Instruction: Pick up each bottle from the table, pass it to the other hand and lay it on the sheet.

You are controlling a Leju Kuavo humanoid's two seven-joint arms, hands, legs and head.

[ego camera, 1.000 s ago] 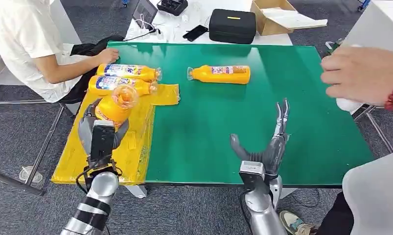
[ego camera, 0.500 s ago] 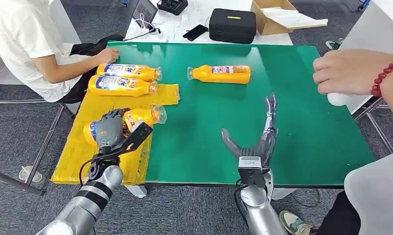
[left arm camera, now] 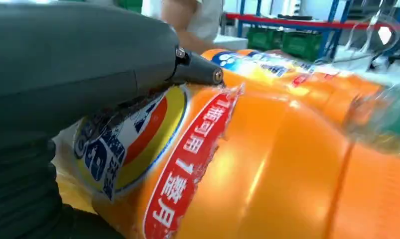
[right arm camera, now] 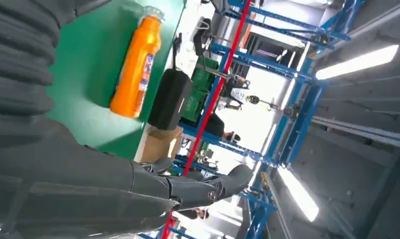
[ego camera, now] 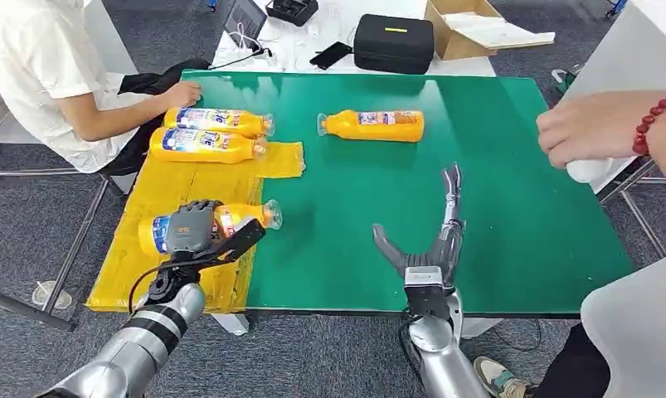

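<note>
Left hand (ego camera: pixel 193 231) low over yellow sheet (ego camera: pixel 126 274), fingers wrapped around lying bottle (ego camera: pixel 245 216), right hand (ego camera: pixel 435 240) empty, fingers spread upward

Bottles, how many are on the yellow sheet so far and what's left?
Two bottles lie at the far end of the yellow sheet. The left hand grips a third bottle lying on the sheet. One bottle on the green table remains; the right hand is empty.

Bright, even overhead light in the head view, soft short shadows under bottles on the green table (ego camera: pixel 512 207), glare from ceiling strip lights (right arm camera: pixel 357 62) in the right wrist view, near bottle (left arm camera: pixel 267 169) softly blurred in the left wrist view.
</note>
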